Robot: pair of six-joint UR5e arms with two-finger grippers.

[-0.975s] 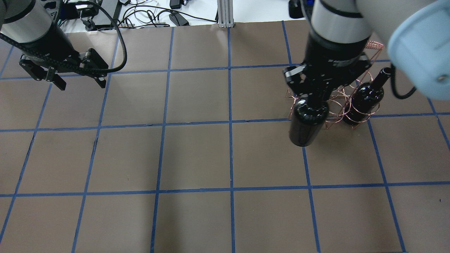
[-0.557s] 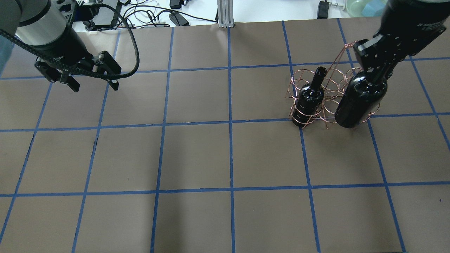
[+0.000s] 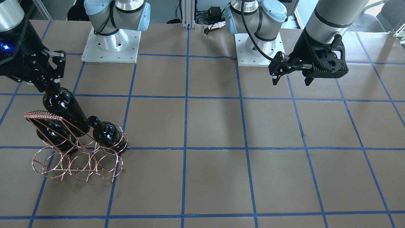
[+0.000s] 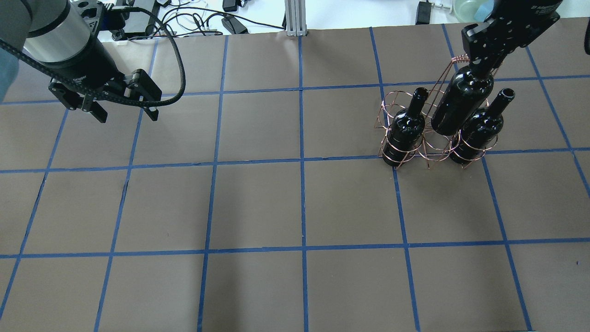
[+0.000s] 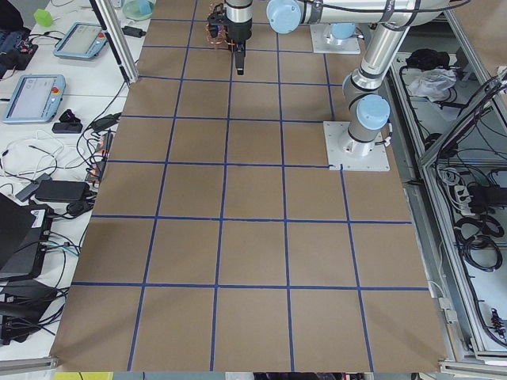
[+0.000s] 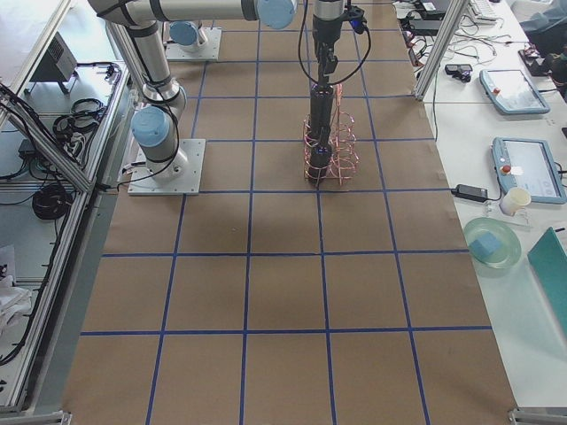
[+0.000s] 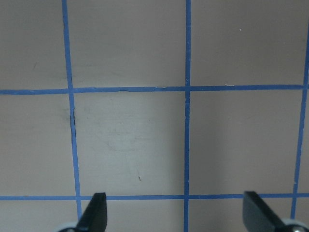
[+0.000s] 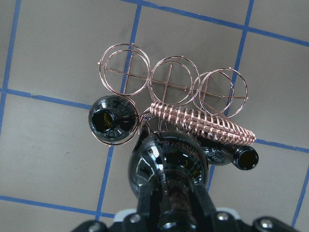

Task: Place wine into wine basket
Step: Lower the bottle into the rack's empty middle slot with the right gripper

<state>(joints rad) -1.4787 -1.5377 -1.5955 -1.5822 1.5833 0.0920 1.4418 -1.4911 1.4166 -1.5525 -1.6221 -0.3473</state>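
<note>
My right gripper [image 4: 481, 69] is shut on the neck of a near-black wine bottle [image 4: 461, 106]. It holds the bottle tilted, with the base over the middle ring of the copper wire basket [image 4: 433, 143], in the row nearest the robot. Two like bottles stand in the end rings, one on the left [image 4: 405, 131] and one on the right [image 4: 479, 129]. In the right wrist view the held bottle [image 8: 169, 162] lies between their two open mouths, below the wrapped handle [image 8: 203, 124]. In the front view the right gripper [image 3: 49, 88] holds the bottle [image 3: 65, 109] over the basket [image 3: 76, 164]. My left gripper [image 4: 124, 108] is open and empty, far to the left.
The basket's three rings [image 8: 169, 82] in the row away from the robot hold nothing. The brown table [image 4: 295, 203] has a blue tape grid. Cables and boxes [image 4: 193, 20] lie beyond its far edge. The two arm bases [image 3: 110, 47] stand at the robot's side.
The right gripper held a bottle at the right end ring 0.6 s ago. Now the gripper holds the same bottle over the middle. The left gripper shifted slightly.
</note>
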